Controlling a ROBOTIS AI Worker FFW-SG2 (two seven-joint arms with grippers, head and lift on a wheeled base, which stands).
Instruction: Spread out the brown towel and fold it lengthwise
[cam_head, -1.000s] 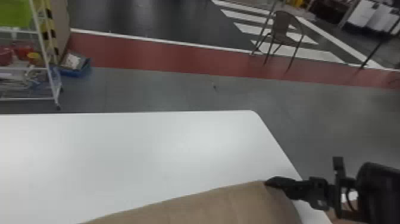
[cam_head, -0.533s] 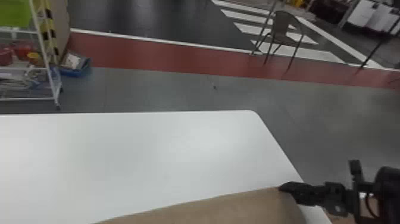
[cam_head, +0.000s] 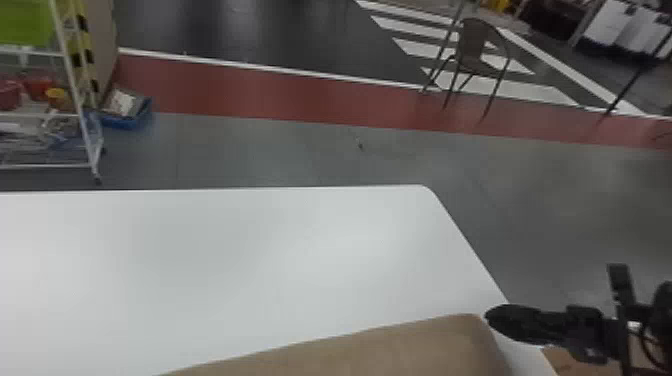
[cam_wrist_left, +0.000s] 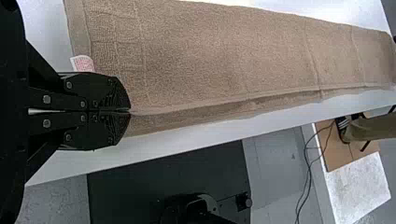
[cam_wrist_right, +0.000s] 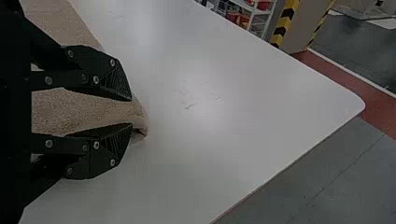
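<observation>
Clock positions are read from the centre of the head view. A white table (cam_head: 225, 265) extends from five to nine o'clock. At ten o'clock stands a rack (cam_head: 67, 75) with red baskets (cam_head: 37, 86) and a yellow cup (cam_head: 59, 97); just beside it, a blue box (cam_head: 126, 121) lies on the floor (cam_head: 260, 155). A red band (cam_head: 280, 96) crosses beyond. A chair (cam_head: 471, 55) stands between one and two o'clock, near white stripes (cam_head: 515, 93). In the left wrist view, cables (cam_wrist_left: 308, 175) lie near cardboard (cam_wrist_left: 343, 156).

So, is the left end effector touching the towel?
Touching. Left wrist view: the left end effector is shut on the towel, whose edge runs out from between the fingertips.
</observation>
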